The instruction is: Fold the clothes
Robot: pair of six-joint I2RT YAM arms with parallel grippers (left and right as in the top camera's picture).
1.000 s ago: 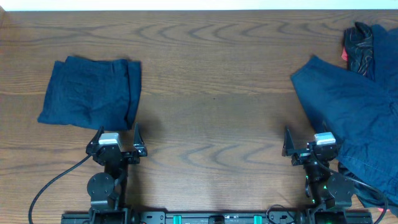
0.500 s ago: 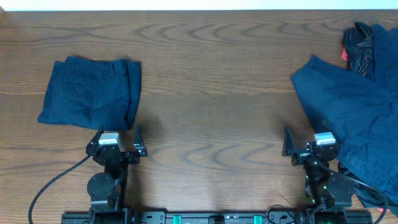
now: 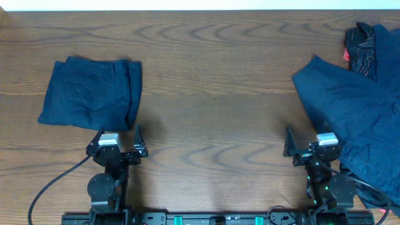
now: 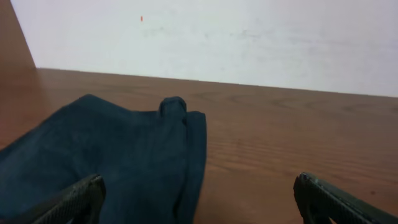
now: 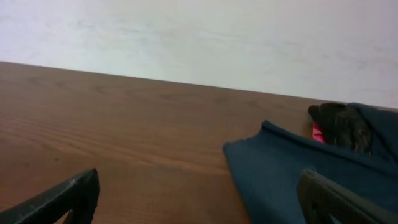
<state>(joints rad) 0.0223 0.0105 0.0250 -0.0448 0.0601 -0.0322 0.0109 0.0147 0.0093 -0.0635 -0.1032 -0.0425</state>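
Observation:
A folded dark blue garment lies at the table's left; it also shows in the left wrist view. A loose, unfolded dark blue garment is spread at the right, also in the right wrist view. A dark crumpled garment with a pink patch lies at the far right corner, also in the right wrist view. My left gripper is open and empty, just in front of the folded garment. My right gripper is open and empty, at the loose garment's near left edge.
The brown wooden table stretches between the two garments. A white wall stands behind the table's far edge. Black cables run by both arm bases at the near edge.

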